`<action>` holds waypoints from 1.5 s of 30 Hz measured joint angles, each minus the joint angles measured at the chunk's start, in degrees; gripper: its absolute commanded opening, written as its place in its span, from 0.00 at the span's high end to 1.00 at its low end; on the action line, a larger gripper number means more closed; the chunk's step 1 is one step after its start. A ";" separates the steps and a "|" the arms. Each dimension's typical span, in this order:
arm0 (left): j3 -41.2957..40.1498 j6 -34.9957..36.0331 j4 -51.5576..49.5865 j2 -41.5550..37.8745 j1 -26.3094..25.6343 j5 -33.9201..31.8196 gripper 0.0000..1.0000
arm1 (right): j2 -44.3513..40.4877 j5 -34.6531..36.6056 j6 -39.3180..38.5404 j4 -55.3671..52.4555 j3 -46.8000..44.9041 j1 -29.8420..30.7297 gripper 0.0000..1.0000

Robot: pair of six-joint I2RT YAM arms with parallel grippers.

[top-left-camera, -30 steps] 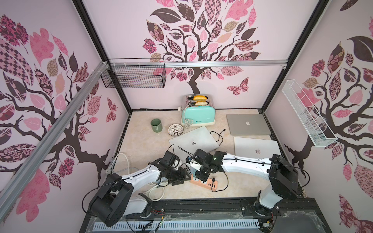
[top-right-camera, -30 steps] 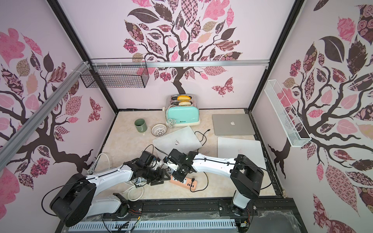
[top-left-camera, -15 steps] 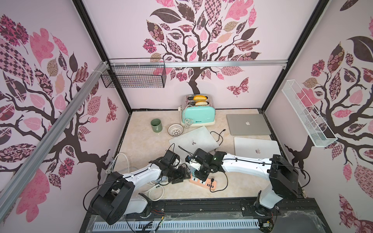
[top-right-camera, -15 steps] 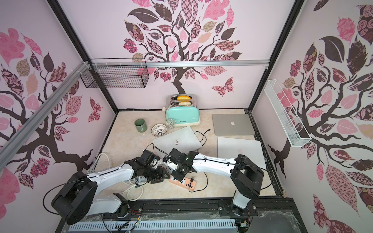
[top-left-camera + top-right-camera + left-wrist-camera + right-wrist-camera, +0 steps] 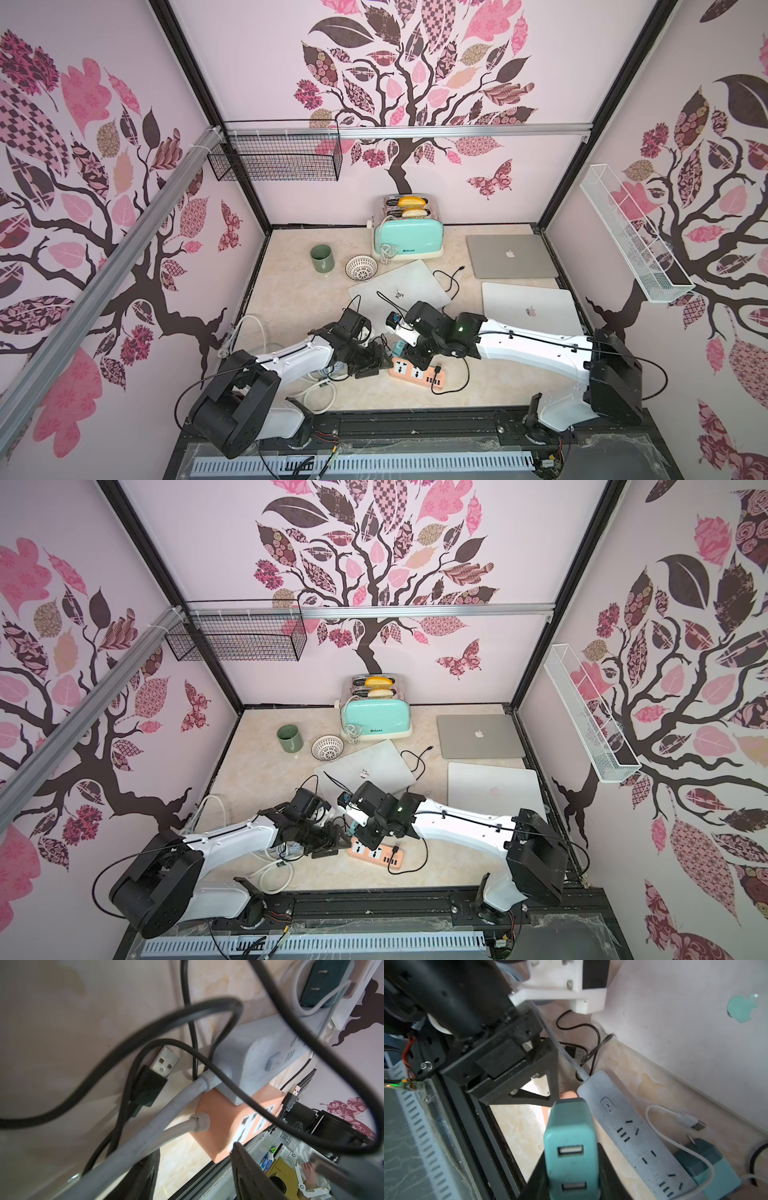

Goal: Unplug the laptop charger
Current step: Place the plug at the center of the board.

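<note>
Charger, teal. Top view, lower centre of frame: sits just above the strip, right hand on it. Left hand is at the strip's left end, likely to brace it for the pull.
Left wrist view: fingers spread, strip just beyond them.
Right wrist view: right hand pinching the charger, bottom centre. Prongs hidden, so I cannot tell whether it is seated.

The laptop charger is a teal block with rounded corners and two USB sockets set one above the other on its end face. It stands over the left end of the orange power strip, near the front edge of the desk, clamped on two sides by the right claw. Its pins are hidden, so whether they sit in the strip cannot be told.
</note>
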 measured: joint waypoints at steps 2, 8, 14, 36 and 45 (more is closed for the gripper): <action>0.00 -0.04 -1.16 -1.05 0.00 -0.42 0.40 | 2.69 1.44 0.96 -2.36 2.08 -0.94 0.83; 0.02 -0.68 -3.08 -5.90 -0.02 -1.01 0.38 | 8.31 0.81 4.35 -5.62 7.67 -7.02 0.82; 0.02 -1.57 -3.91 -8.15 -0.02 -0.98 0.34 | 12.35 -2.45 7.74 -5.35 11.67 -9.75 0.81; 0.17 -0.52 -10.21 -17.44 -0.04 -1.49 0.12 | 17.29 -9.62 12.41 -2.99 8.46 -11.45 0.34; 9.70 3.23 -14.78 -17.55 -0.04 -5.29 0.02 | 13.16 -6.21 9.97 -8.44 9.88 -11.47 0.08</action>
